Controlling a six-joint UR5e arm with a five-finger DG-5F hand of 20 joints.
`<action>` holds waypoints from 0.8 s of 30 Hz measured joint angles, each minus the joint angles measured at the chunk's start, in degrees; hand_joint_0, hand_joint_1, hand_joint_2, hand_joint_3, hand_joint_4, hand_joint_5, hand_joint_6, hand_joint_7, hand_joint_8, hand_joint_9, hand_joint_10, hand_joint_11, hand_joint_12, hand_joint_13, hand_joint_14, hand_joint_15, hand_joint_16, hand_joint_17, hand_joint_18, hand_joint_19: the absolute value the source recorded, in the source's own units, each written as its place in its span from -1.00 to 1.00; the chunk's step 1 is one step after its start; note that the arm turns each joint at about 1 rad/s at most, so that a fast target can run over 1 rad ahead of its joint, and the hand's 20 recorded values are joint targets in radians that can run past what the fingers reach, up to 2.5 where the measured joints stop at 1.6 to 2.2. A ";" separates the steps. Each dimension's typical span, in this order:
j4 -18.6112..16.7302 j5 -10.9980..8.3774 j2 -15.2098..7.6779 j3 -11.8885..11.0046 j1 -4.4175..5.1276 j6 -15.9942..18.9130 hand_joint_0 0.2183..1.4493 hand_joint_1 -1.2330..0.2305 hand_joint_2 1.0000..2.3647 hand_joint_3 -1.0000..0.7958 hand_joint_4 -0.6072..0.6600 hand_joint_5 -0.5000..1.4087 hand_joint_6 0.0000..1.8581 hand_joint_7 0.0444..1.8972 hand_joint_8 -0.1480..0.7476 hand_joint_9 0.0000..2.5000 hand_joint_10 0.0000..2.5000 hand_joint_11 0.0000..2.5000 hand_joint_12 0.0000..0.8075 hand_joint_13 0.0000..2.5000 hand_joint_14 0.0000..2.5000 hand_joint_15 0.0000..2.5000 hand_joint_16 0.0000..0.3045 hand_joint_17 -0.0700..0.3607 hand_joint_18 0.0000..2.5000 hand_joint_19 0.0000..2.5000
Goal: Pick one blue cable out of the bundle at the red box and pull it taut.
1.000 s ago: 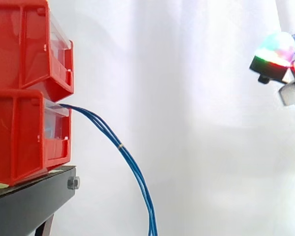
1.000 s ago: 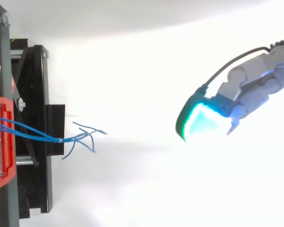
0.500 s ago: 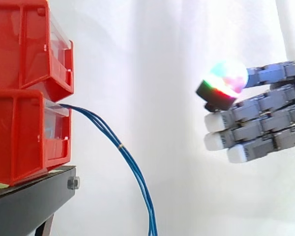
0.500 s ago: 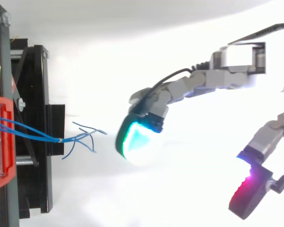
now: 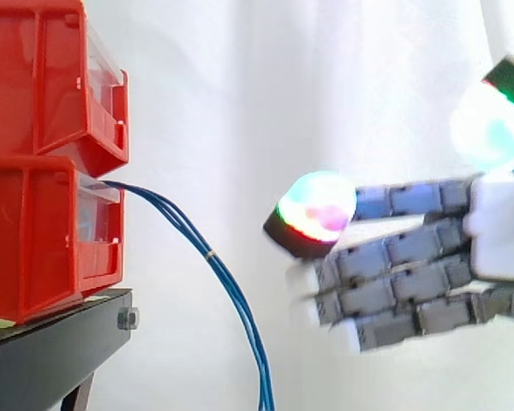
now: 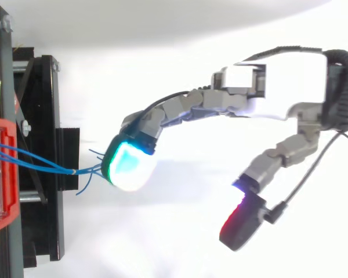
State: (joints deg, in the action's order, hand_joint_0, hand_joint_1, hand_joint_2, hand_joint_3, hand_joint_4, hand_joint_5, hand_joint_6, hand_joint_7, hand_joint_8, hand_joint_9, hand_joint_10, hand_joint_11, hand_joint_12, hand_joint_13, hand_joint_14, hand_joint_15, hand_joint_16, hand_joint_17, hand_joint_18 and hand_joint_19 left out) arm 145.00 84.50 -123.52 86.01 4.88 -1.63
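Note:
A bundle of thin blue cables (image 5: 214, 265) runs out of the lower red box (image 5: 43, 240) and droops down to the bottom edge of the side view. From above the blue cables (image 6: 40, 163) fan into loose ends beside the black stand. My hand (image 5: 411, 274) reaches in from the right with its fingers stretched out towards the cables, open and holding nothing. One glowing fingertip (image 6: 127, 165) hangs over the loose cable ends in the top view. The thumb (image 6: 246, 214) stands well apart from the fingers.
Two red boxes are stacked on a black stand (image 5: 60, 351) at the left, the upper red box (image 5: 51, 77) overhanging the lower one. A white curtain (image 5: 283, 103) fills the background.
My hand has moved left, from the right edge to close beside the cables, and dropped somewhat lower. Its leading fingertip now covers the cable ends from above. The cables have not moved.

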 measured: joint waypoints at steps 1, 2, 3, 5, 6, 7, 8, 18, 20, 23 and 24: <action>-0.22 -0.21 -0.64 -0.19 0.02 0.37 -0.61 -0.50 -1.00 -0.44 0.20 -0.68 -0.46 -0.29 0.00 -0.80 -1.00 -0.82 0.00 -0.87 -1.00 -0.87 -0.58 -0.01 -0.88 -0.83; -0.42 -0.35 -1.23 -0.40 0.04 0.77 -0.61 -0.49 -1.00 -0.44 0.21 -0.68 -0.46 -0.28 0.00 -0.80 -1.00 -0.83 0.01 -0.87 -1.00 -0.87 -0.58 -0.01 -0.88 -0.83; -0.61 -0.43 -1.97 -0.70 0.06 1.34 -0.61 -0.48 -1.00 -0.44 0.21 -0.68 -0.46 -0.29 0.00 -0.80 -1.00 -0.83 0.01 -0.87 -1.00 -0.87 -0.58 -0.01 -0.88 -0.82; -0.81 -0.48 -3.08 -1.15 0.06 2.23 -0.61 -0.47 -1.00 -0.44 0.21 -0.68 -0.46 -0.29 0.00 -0.81 -1.00 -0.83 0.01 -0.87 -1.00 -0.87 -0.58 0.00 -0.88 -0.82; -0.90 -0.54 -3.54 -1.34 0.05 2.62 -0.61 -0.46 -1.00 -0.44 0.21 -0.68 -0.46 -0.29 0.00 -0.81 -1.00 -0.84 0.01 -0.87 -1.00 -0.87 -0.58 0.00 -0.88 -0.82; -0.93 -0.63 -3.98 -1.52 0.05 3.04 -0.62 -0.46 -1.00 -0.44 0.22 -0.68 -0.46 -0.28 0.00 -0.81 -1.00 -0.83 0.01 -0.87 -1.00 -0.87 -0.58 0.00 -0.88 -0.82; -0.91 -0.76 -4.21 -1.61 0.04 3.26 -0.62 -0.45 -1.00 -0.44 0.22 -0.68 -0.46 -0.29 0.00 -0.81 -1.00 -0.83 0.01 -0.87 -1.00 -0.87 -0.58 0.00 -0.88 -0.82; -0.44 -5.16 -4.71 -1.78 -0.56 3.81 -0.63 -0.40 -1.00 -0.44 0.26 -0.68 -0.46 -0.29 0.02 -0.81 -1.00 -0.84 0.02 -0.86 -1.00 -0.87 -0.57 0.01 -0.87 -0.81; -0.19 -5.67 -4.79 -1.77 -0.63 3.80 -0.63 -0.40 -1.00 -0.44 0.26 -0.68 -0.46 -0.29 0.02 -0.80 -1.00 -0.83 0.02 -0.86 -1.00 -0.86 -0.57 0.01 -0.87 -0.81; 0.06 -6.17 -4.86 -1.78 -0.72 3.73 -0.62 -0.42 -1.00 -0.44 0.28 -0.67 -0.46 -0.30 0.04 -0.78 -1.00 -0.86 0.02 -0.83 -1.00 -0.88 -0.57 0.01 -0.83 -0.83; 0.04 -6.31 -4.87 -1.78 -0.71 3.65 -0.62 -0.42 -1.00 -0.44 0.28 -0.67 -0.46 -0.30 0.04 -0.78 -1.00 -0.87 0.02 -0.83 -1.00 -0.88 -0.57 0.01 -0.83 -0.83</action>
State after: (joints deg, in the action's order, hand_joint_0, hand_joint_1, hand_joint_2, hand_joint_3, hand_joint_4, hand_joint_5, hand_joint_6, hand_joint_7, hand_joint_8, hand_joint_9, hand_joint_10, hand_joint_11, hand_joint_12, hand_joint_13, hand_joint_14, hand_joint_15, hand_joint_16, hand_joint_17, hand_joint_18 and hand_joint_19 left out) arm 145.04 78.19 -128.38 84.22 4.17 2.02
